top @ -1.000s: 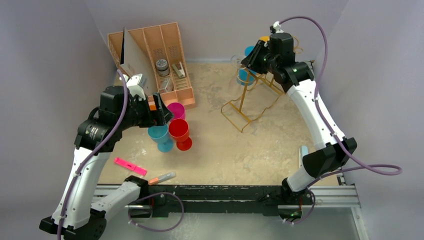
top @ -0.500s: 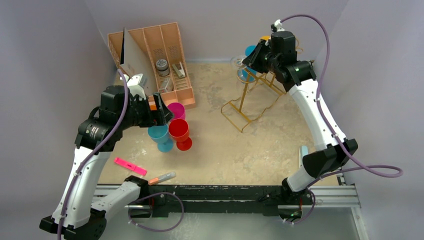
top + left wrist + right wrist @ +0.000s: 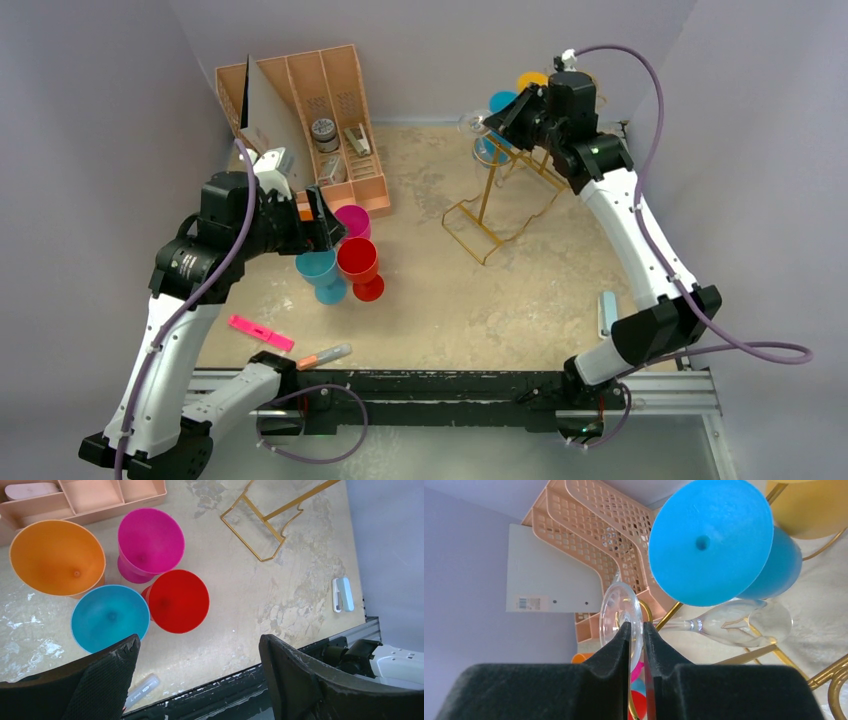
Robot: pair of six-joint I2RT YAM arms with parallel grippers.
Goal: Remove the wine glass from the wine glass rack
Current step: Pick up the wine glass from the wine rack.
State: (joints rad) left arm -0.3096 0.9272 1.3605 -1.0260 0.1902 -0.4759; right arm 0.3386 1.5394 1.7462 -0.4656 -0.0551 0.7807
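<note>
Right wrist view shows the right gripper [image 3: 636,630] with its jaws clenched on the rim of the clear foot disc of the wine glass [image 3: 704,626], a black pad pressing each face of the disc. From there the stem runs toward 3 o'clock to the bowl, which lies nearly level among the gold wires of the wine glass rack [image 3: 824,671], so the glass hangs on the rack and is not yet free. A blue glass [image 3: 711,540] hangs just beside it at 1 o'clock, its foot close over the stem, and the tan desk organiser [image 3: 589,535] stands behind at 11 o'clock. Seen from the top external camera, the rack stands at 1 o'clock on the worktop [image 3: 450,300]. The grasp looks made, with the pull-off not yet done. The next move, as I judge it, is to slide the foot along its hanger arm toward the open end, clear of the blue glass; a sideways tug could tip the light rack. The left gripper [image 3: 199,640] hovers with jaws released over 4 coloured glasses [image 3: 177,600], well apart at 9 o'clock.
</note>
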